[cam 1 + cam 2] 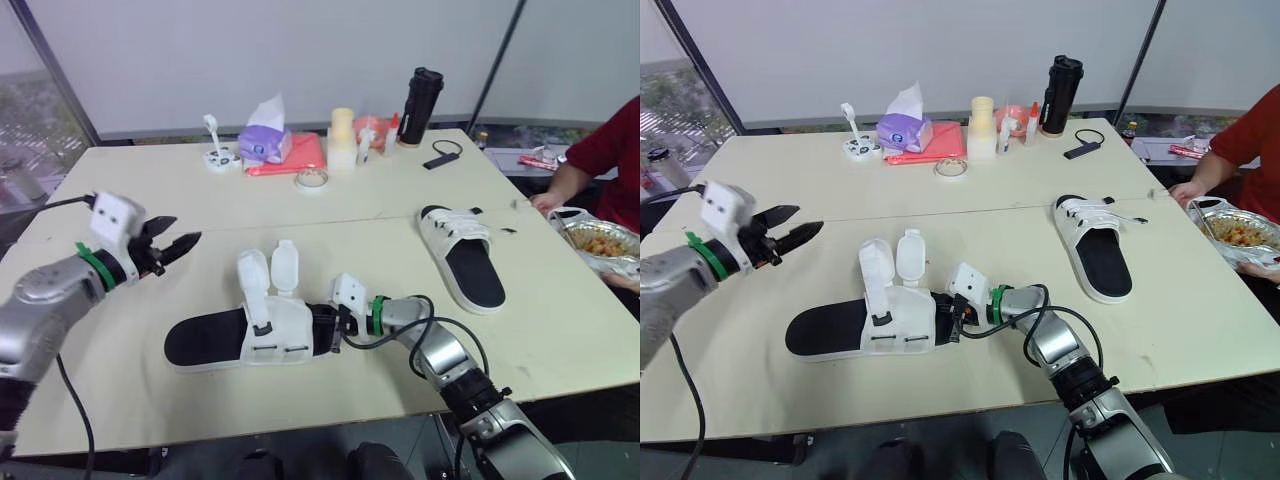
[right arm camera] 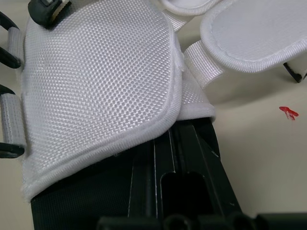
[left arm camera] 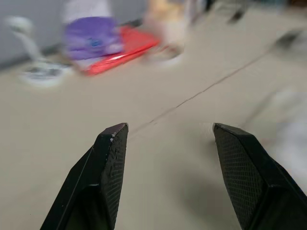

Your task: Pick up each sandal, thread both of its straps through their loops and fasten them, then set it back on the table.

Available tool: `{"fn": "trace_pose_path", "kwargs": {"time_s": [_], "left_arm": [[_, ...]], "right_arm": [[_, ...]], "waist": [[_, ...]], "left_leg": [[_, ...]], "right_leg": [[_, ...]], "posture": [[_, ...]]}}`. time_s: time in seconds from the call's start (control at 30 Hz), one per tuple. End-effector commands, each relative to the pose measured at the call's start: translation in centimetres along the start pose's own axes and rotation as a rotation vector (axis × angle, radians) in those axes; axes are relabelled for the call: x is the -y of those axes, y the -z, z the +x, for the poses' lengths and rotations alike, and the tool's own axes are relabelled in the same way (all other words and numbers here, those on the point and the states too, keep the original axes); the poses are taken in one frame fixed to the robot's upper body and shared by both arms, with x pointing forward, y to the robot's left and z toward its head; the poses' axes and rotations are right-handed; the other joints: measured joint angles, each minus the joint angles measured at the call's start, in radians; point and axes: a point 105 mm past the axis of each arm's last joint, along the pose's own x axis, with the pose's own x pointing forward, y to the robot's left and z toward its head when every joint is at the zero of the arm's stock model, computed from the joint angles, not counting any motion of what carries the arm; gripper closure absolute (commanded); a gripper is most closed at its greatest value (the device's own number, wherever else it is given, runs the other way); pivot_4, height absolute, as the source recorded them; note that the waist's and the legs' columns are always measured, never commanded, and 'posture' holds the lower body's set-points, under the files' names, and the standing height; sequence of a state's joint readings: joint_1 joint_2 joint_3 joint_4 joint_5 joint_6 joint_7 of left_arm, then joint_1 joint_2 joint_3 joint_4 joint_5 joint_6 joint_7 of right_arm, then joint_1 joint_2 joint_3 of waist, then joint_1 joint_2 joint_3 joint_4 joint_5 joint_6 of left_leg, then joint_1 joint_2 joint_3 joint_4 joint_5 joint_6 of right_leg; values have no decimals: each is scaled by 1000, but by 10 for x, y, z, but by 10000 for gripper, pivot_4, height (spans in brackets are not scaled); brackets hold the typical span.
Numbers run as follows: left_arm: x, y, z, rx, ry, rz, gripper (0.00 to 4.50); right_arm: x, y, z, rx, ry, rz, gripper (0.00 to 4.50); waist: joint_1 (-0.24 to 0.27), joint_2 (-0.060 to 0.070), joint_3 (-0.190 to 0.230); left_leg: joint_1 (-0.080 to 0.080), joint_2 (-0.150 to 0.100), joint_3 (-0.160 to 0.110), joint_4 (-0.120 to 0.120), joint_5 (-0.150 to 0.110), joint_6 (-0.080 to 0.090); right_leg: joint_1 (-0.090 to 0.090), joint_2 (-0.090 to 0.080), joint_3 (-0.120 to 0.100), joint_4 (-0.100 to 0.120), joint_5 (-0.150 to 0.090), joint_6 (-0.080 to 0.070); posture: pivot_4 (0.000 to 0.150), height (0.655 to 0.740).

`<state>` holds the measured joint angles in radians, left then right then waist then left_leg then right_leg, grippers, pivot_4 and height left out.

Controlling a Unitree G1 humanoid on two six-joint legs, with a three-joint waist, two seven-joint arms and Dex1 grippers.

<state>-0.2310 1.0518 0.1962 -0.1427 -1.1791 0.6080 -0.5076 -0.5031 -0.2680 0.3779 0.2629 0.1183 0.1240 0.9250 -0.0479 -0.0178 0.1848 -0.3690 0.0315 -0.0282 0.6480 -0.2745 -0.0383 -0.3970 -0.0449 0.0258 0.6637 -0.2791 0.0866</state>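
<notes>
With right gripper [image 1: 322, 328] clenched on near sandal [image 1: 270, 338] toe, bring released left gripper [image 1: 185, 232] right, onto 2 raised straps [image 1: 252, 275].

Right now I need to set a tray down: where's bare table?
Bare: the strip between the near sandal and the tape roll, and between that sandal and the far sandal. Crowded: far edge, tissue box to bottle.

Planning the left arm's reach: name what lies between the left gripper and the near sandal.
Bare table between left gripper and near sandal, seen in the left eye view.
</notes>
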Motion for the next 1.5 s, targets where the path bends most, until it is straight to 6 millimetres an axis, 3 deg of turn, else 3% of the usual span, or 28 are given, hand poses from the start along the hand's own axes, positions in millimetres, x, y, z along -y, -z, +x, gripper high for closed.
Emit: {"fn": "trace_pose_path", "kwargs": {"time_s": [0.03,0.17,0.3,0.47,0.7,0.87,1.03,1.17,1.27,1.4,1.5], "left_arm": [[31,18,-16,-118,168,-256,15933],[42,37,-22,-179,210,-378,15933],[52,49,-10,-187,242,-378,15933],[58,53,9,-165,260,-323,15933],[59,57,19,-179,298,-326,15933],[73,55,15,-199,377,-351,15933],[75,59,6,-230,389,-373,15933],[77,60,11,-215,382,-373,15933],[78,64,15,-214,372,-355,25052],[77,65,20,-202,358,-352,43530],[75,63,22,-187,348,-349,44422]], "right_arm": [[-5,29,0,-107,-1,46,45000],[-5,29,1,-106,0,49,45000],[-7,29,2,-102,0,52,45000],[-9,28,3,-100,2,53,45000],[-8,28,3,-103,9,51,45000],[-7,28,2,-102,18,51,45000],[-7,29,3,-102,21,53,45000],[-7,29,5,-101,20,53,45000],[-7,28,5,-101,20,52,45000],[-5,29,5,-103,26,51,45000],[-5,29,4,-103,30,53,45000]], "waist": [[-6,1,0],[0,0,0],[4,0,0],[3,-1,-1],[2,-1,-1],[2,-1,-1],[1,-1,-1],[2,-1,-1],[1,-1,-1],[1,-1,-1],[2,-1,-1]], "left_leg": [[0,0,0,-1,0,0],[0,0,-1,-2,0,0],[0,0,-1,-2,0,0],[0,0,0,-2,0,0],[0,0,0,-2,0,0],[0,0,-1,-2,0,0],[0,0,-1,-2,0,0],[0,0,-1,-3,0,0],[0,0,-1,-3,0,0],[0,0,-1,-3,0,0],[0,0,-1,-3,0,0]], "right_leg": [[0,1,0,0,-1,-1],[-1,3,-2,1,-3,-4],[0,3,-2,0,-5,-8],[0,4,-2,0,-5,-8],[-1,4,-2,0,-4,-8],[-1,4,-2,0,-4,-8],[-1,4,-2,0,-5,-9],[-1,4,-2,0,-6,-10],[-1,4,-1,0,-6,-10],[-1,4,-1,0,-6,-10],[-1,4,-1,0,-6,-10]], "posture": [[1500,7400],[1500,7400],[1500,7400],[1500,7400],[1500,7400],[1500,7400],[1500,7400],[1500,7400],[1500,7400],[1500,7400],[1500,7400]]}}
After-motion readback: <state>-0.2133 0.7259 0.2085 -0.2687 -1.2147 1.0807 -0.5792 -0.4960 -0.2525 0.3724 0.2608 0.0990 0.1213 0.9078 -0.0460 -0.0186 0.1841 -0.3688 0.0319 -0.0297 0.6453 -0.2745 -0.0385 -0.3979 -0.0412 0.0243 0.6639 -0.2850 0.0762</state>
